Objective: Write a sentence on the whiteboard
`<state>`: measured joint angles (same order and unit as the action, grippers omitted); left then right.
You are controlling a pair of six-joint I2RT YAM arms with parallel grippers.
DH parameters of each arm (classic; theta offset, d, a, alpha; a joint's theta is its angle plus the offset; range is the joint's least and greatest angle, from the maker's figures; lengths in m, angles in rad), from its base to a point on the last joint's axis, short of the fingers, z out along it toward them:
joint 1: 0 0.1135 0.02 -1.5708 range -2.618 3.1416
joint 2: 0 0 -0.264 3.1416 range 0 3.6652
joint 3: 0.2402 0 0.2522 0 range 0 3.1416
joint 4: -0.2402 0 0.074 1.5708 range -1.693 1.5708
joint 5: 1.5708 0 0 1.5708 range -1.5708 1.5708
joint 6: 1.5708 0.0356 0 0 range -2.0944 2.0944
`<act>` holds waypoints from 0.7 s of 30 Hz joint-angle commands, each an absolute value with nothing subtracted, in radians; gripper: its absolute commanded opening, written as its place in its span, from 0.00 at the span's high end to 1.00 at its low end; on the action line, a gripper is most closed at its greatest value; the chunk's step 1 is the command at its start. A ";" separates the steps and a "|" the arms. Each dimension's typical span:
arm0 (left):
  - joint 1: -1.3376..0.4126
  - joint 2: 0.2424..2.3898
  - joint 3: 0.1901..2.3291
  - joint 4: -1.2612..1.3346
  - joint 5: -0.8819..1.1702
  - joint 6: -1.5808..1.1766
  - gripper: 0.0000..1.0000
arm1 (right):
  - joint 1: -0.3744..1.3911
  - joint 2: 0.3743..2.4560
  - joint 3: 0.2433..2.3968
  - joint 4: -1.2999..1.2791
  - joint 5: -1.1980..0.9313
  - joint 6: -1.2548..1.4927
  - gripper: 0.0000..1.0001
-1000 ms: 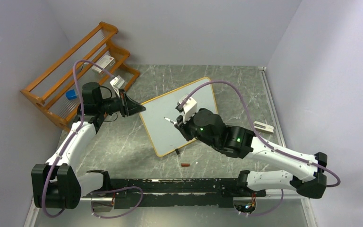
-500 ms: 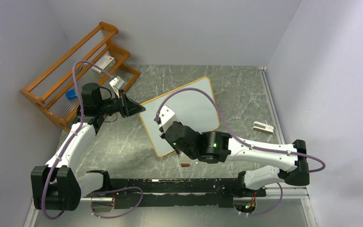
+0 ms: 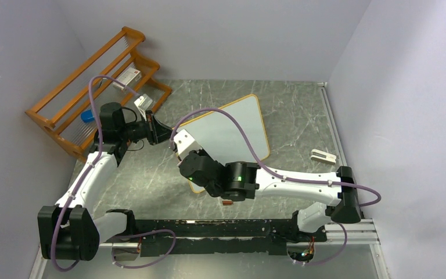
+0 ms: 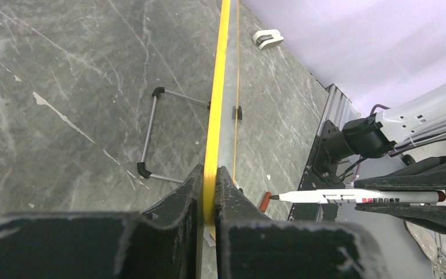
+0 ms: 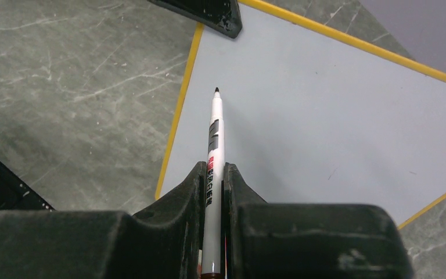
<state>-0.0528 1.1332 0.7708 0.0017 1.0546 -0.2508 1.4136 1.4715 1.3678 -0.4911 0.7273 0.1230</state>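
Note:
The whiteboard (image 3: pixel 232 125) leans tilted on the stone table, its yellow-wood rim (image 4: pixel 216 104) seen edge-on in the left wrist view. My left gripper (image 4: pixel 209 175) is shut on that rim at the board's left corner (image 3: pixel 165 132). My right gripper (image 5: pixel 213 168) is shut on a white marker (image 5: pixel 214 145) whose bare black tip (image 5: pixel 216 90) points at the board's face (image 5: pixel 325 110) close to the left rim. In the top view the right gripper (image 3: pixel 177 148) hangs just beside the left one. No sentence shows; the visible face is blank apart from tiny specks.
A red marker cap (image 3: pixel 227 202) lies on the table below the board's near corner. A white eraser (image 3: pixel 324 155) sits at the right. A wooden rack (image 3: pixel 96 81) stands at the back left. The board's wire foot (image 4: pixel 149 133) rests behind it.
My right arm has swung left across the board, from its middle to its left corner, carrying the marker. The left arm and the board have stayed put.

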 commanded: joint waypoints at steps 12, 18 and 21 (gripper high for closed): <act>-0.049 1.122 0.746 -0.037 1.032 -0.222 0.95 | 1.420 1.557 1.433 -0.380 0.805 0.068 1.00; -0.049 1.120 0.744 -0.030 1.035 -0.227 0.95 | 1.420 1.581 1.438 -0.361 0.814 0.064 1.00; -0.049 1.121 0.744 -0.030 1.036 -0.227 0.95 | 1.417 1.591 1.442 -0.354 0.821 0.060 1.00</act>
<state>-0.0528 1.1309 0.7700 -0.0017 1.0519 -0.2516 1.4143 1.5742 1.4086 -0.3908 0.7830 0.0662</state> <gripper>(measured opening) 0.116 0.153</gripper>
